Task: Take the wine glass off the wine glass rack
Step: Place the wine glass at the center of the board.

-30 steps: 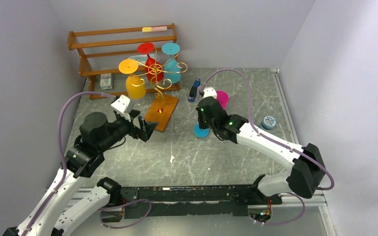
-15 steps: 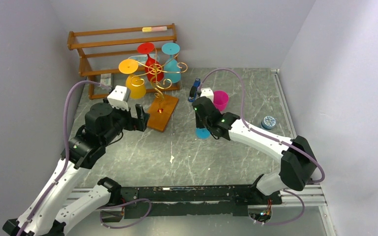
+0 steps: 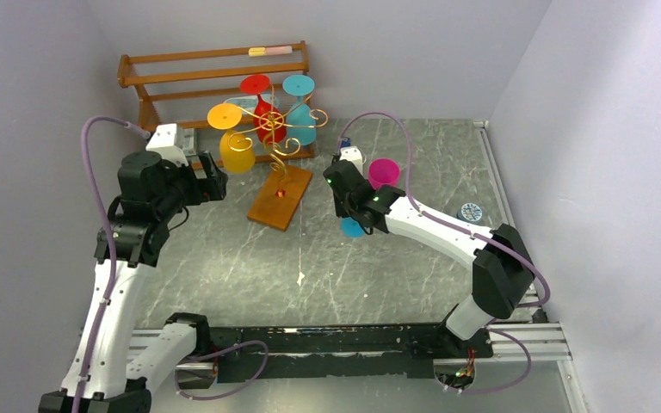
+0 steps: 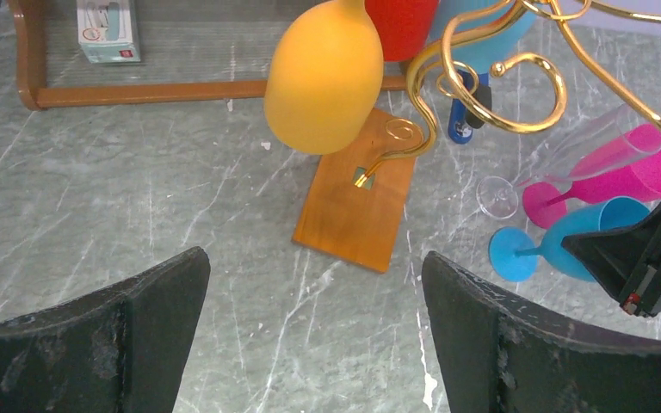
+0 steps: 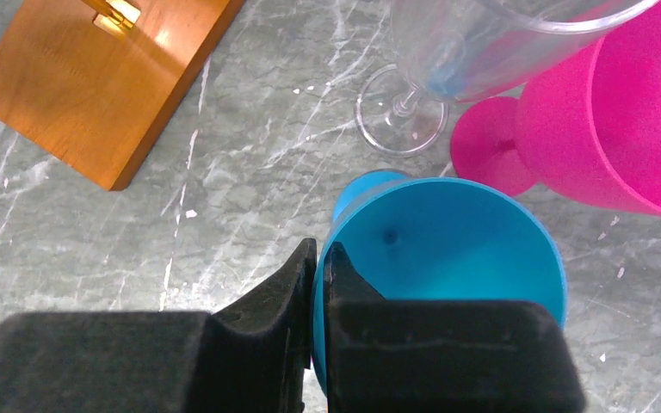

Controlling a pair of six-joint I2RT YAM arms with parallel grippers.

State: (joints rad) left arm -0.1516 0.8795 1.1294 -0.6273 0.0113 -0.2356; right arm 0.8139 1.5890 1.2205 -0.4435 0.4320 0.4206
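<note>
Our left gripper [image 4: 314, 258], spread wide, is nearer the orange glass [image 4: 323, 82] hanging stem-up on the rack [image 4: 353, 215] ahead; the right gripper [image 5: 320, 268] pinches a blue glass [image 5: 447, 249].

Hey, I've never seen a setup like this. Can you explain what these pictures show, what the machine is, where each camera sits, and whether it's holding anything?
These are two robot arms bolted to the near edge of a grey table, each ending in a two-finger gripper. One picture comes from a fixed camera above and behind the arms. The other two come from cameras on the wrists, so each shows its own gripper's fingers.

Near the back stands a gold wire rack on a wooden base. An orange glass, a red glass and a hanging blue glass are upside down on it.

The left gripper is open and holds nothing. The right gripper is pinched on the rim of a second blue glass. A pink glass and a clear glass are beside it.
</note>
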